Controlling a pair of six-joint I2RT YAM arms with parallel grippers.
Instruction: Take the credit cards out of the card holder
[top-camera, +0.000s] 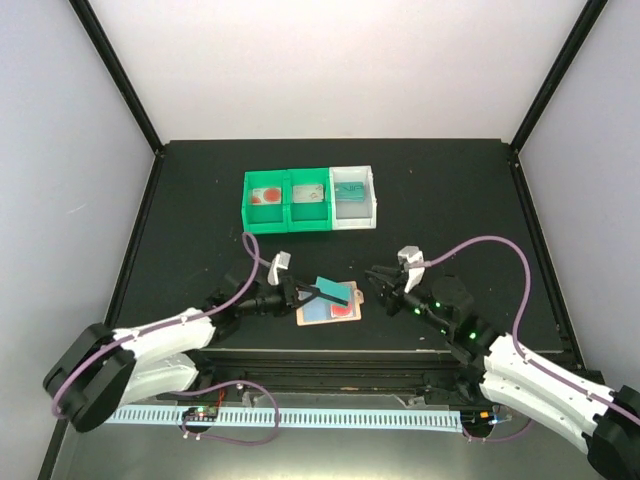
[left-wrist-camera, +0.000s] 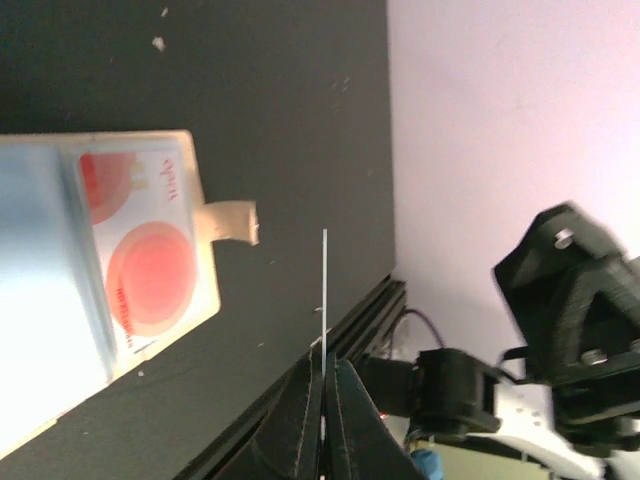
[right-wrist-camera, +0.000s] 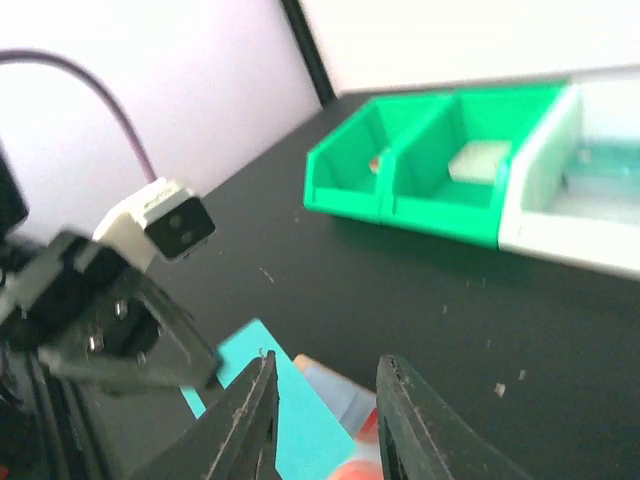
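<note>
The left tool (left-wrist-camera: 323, 372) pinches shut on a thin teal plastic card (top-camera: 330, 288), only a pale edge-on line in its wrist view. The right tool (right-wrist-camera: 328, 368) gapes, empty, just beside the open tan leather-like card holder (top-camera: 312, 316) on the black desk (top-camera: 200, 200); a white-and-red card (left-wrist-camera: 140, 260) lies inside. Two green plastic bins (top-camera: 287, 223) and a white bin (top-camera: 356, 222) each hold a card, blurred from the right wrist.

The left arm (top-camera: 150, 345) and right arm (top-camera: 545, 385) share glossy white shells on their long segments, with matte black joints and wrist parts. A thin purple cable (top-camera: 478, 241) runs to a small white camera box (right-wrist-camera: 160, 226) on each wrist. Small green lights (top-camera: 437, 305) glow on the right arm's black forearm, and silver screws (left-wrist-camera: 565, 238) dot its angular black wrist housing.
</note>
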